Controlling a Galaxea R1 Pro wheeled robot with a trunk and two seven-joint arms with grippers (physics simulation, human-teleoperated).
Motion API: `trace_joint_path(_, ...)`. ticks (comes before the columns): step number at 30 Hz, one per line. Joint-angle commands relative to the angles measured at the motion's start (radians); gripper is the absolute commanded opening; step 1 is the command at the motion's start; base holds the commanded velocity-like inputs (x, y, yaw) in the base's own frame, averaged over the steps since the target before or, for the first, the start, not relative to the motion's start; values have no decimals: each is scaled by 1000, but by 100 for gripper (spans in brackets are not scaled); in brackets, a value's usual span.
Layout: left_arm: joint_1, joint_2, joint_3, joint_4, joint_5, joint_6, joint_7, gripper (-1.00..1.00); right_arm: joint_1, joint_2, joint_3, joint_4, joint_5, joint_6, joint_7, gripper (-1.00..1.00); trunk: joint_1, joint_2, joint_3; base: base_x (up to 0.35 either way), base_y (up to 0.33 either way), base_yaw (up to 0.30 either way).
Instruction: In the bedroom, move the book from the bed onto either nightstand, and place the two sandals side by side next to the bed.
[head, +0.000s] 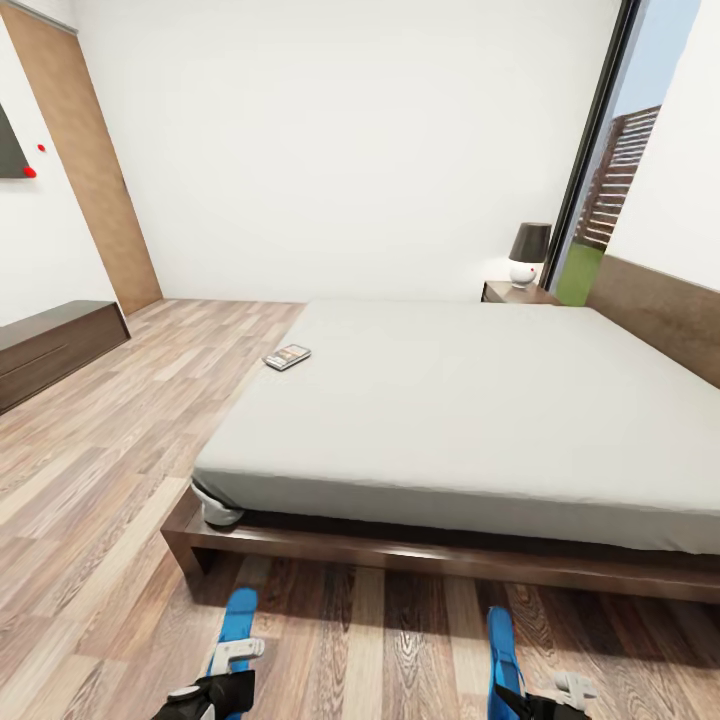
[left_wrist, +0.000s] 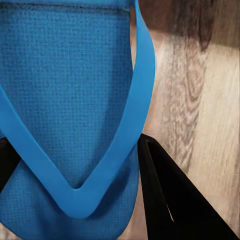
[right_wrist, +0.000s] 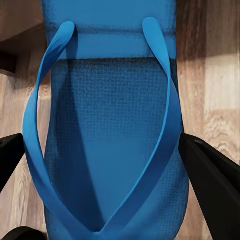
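The robot stands at the long side of the bed (head: 450, 410), each arm carrying one blue sandal low over the wood-plank floor (head: 90, 480).

**Current state**
- The left gripper (head: 222, 672) is closed on the left sandal (head: 237, 625). In the left wrist view the dark fingers (left_wrist: 175, 200) bracket the toe end of the sole (left_wrist: 65, 75), with the V of the strap between them.
- The right gripper (head: 545, 697) is closed on the right sandal (head: 503, 650). In the right wrist view its fingers (right_wrist: 212, 180) press both edges of the sole (right_wrist: 110, 125).
- Both sandals point toward the bed frame (head: 430, 560), roughly parallel but well apart.
- The book (head: 287, 356) lies on the mattress near its left edge, untouched. One nightstand (head: 515, 293) with a lamp (head: 527, 253) stands beyond the bed's far corner.

**Step in hand: setting the pair down**
1. Bring the two arms closer together first; the present gap looks too wide to count as side by side.
2. Keep both soles level and parallel, toes aligned.
3. Lower until each sole meets the floor just beside the frame, not under it.
4. Release only when the sole rests flat; a drop from height may tip or skew the sandal.
5. Withdraw straight back so the fingers do not catch the strap.

**Remaining**
The book transfer is not yet done.
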Motion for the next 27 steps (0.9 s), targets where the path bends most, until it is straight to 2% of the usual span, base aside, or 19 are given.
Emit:
trace_joint_path(1,-1,0,2,-2,6,7,-3,-100,-1,-14,2,1,-5,-2,17,-100,0,0,-1,0,0,0)
trace_joint_path(2,-2,0,2,-3,5,8,-2,-100,-1,-36,1,2,-6,-1,41,-100,0,0,-1,0,0,0)
trace_joint_path(3,-4,0,2,-3,5,8,-1,-100,-1,-75,0,2,-8,1,93,-100,0,0,-1,0,0,0)
trace_joint_path(4,-5,0,2,-3,5,8,-1,-100,-1,-100,0,2,-8,4,139,-100,0,0,-1,0,0,0)
trace_joint_path(5,-7,0,2,-4,4,9,-1,-100,-1,-121,-1,2,-9,11,191,-100,0,0,-1,0,0,0)
trace_joint_path(6,-9,0,2,-11,3,9,0,-100,-1,-155,-1,3,-9,25,277,-100,0,0,-1,0,0,0)
trace_joint_path(9,-11,0,2,-58,1,9,0,-100,-1,-227,-2,5,-12,48,421,-100,0,0,-1,0,0,0)
trace_joint_path(10,-11,0,2,-65,0,9,1,-100,-1,-238,-2,5,-16,50,438,-100,0,0,-1,0,0,0)
trace_joint_path(12,-12,0,2,-72,-2,10,1,-100,-1,-250,-2,5,-27,52,456,-100,0,0,-1,0,0,0)
trace_joint_path(15,-13,-1,2,-79,-48,11,2,-100,-1,-256,0,6,-40,54,468,-100,0,0,-1,0,0,0)
trace_joint_path(18,-13,-23,2,-78,-172,13,3,-100,-1,-258,2,6,-43,54,470,-100,0,0,-1,0,0,0)
trace_joint_path(19,-13,-32,2,-76,-232,13,3,-100,-1,-258,3,6,-43,54,471,-100,0,0,-1,0,0,0)
trace_joint_path(21,-13,-37,3,-73,-283,13,3,-100,-1,-257,3,6,-44,54,470,-100,0,0,-1,0,0,0)
trace_joint_path(24,-13,-39,5,-73,-311,13,3,-100,-1,-258,3,5,-44,54,470,-100,8,-14,-7,0,0,0)
trace_joint_path(27,-13,-39,7,-75,-315,12,3,-100,-1,-258,3,5,-44,54,470,-100,19,-35,-17,0,0,0)
